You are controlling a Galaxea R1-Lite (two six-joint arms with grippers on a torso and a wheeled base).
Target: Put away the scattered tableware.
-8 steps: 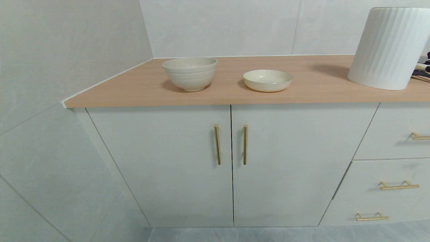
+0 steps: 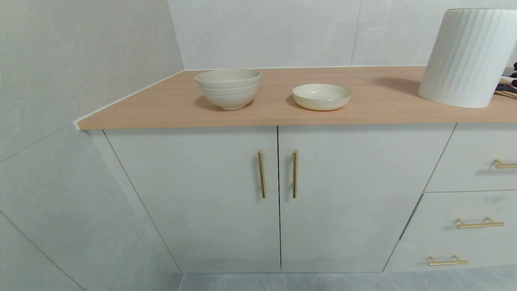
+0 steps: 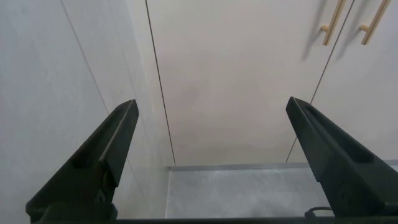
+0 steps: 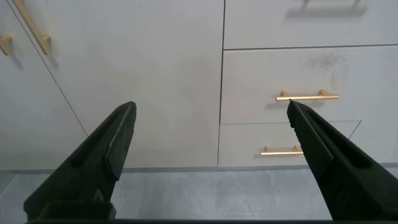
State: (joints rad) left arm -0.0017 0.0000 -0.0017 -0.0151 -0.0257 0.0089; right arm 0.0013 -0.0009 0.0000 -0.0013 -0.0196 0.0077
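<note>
Nothing has shifted in the last half second. The head view matches the earlier one edge for edge, and neither piece of tableware has moved. The deep bowl (image 2: 228,88) sits upright on the countertop (image 2: 161,109) at about 11 o'clock from me. The shallow dish (image 2: 322,96) rests near it but apart, at about 1 o'clock. A ribbed white container (image 2: 468,56) stands well off at 2 o'clock.

My left gripper (image 3: 211,102) hangs low in front of the left cabinet door (image 3: 236,93), fingers spread wide with nothing between them. Past them I see the door panel and a strip of floor (image 3: 236,193). My right gripper (image 4: 211,106) is just as wide open and just as empty. It faces the seam between the right door and the drawers (image 2: 476,226), which lie at about 4 o'clock.

I judge from this stillness that the putting away has not really started. Both dishes are yet to be lifted, and the two cabinet doors are shut, their handles (image 2: 261,173) side by side at 6 o'clock. Both my arms sit below counter level. I would either have to rise to reach the bowl or go for a handle first. Whether the cupboard is where the dishes belong, I cannot tell from here.
</note>
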